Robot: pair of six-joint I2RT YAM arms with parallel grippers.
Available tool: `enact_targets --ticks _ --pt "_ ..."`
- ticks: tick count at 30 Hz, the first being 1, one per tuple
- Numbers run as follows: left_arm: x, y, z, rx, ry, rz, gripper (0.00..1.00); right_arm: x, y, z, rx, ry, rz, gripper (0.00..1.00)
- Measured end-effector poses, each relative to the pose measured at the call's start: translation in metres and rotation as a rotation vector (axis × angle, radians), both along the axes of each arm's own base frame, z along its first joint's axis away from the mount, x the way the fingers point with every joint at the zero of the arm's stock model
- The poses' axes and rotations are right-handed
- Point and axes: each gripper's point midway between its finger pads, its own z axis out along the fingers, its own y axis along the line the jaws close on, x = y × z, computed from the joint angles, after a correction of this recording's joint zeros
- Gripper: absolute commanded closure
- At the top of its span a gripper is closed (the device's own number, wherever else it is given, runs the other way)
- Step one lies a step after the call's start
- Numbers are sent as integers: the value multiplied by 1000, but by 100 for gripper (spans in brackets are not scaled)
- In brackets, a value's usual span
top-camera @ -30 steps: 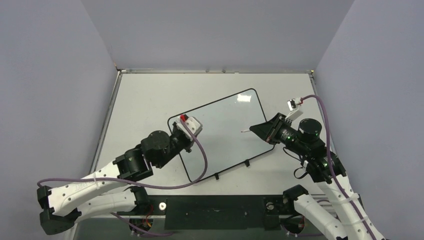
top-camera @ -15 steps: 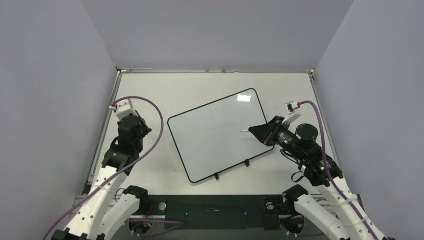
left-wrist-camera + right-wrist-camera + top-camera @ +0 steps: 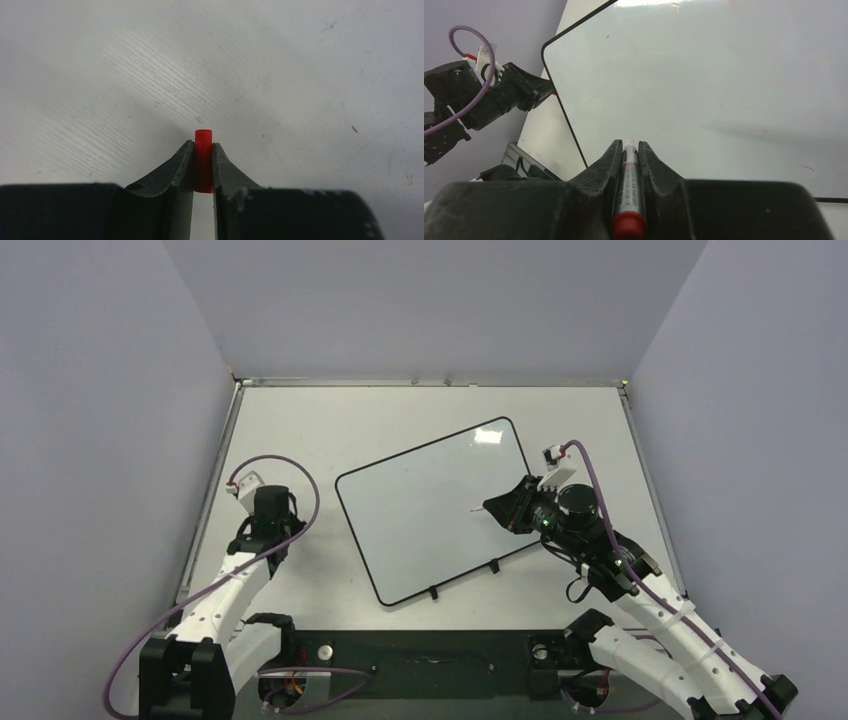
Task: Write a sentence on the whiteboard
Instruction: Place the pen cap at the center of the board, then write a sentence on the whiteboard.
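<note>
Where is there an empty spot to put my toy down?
Bare: the strip of table beyond the whiteboard, and the patch between the board and the left gripper. Crowded: the board's right edge, where the right gripper holds a marker.

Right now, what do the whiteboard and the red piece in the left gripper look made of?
Whiteboard: glossy white coated panel, perhaps melamine; it throws glare at its far corner. Its thin black rim looks like plastic. Red piece in the left gripper: smooth, opaque, probably moulded plastic, likely a marker cap.
</note>
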Motion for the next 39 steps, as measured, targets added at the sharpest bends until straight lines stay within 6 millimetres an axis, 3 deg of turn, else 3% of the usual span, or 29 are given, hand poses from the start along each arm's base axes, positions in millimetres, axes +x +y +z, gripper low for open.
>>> enact_targets --ticks 2,4,6,12,22,26,31,35,39 --pt "2 1 -1 -10 -10 12 91 1 0 -5 -9 8 -6 100" --pt "4 1 -2 -19 -22 18 73 2 0 -7 -13 10 -8 100" --pt "4 1 -4 -27 -28 17 63 2 0 -9 -15 10 -12 100" --pt "2 0 -2 -41 -50 16 58 4 -1 -12 -21 8 -18 100" --pt "5 -6 27 -43 -155 -54 56 3 4 -16 -29 5 -3 100" --pt "12 -18 55 -43 -219 -155 56 2 9 -20 -47 2 20 100" --pt "31 -41 112 -61 -333 -307 53 1 11 -22 -69 -7 33 100" --pt "59 -67 153 -94 -371 -447 53 2 11 -22 -76 -19 35 100" --pt "89 -101 175 -96 -355 -604 48 5 12 -17 -73 -44 38 100"
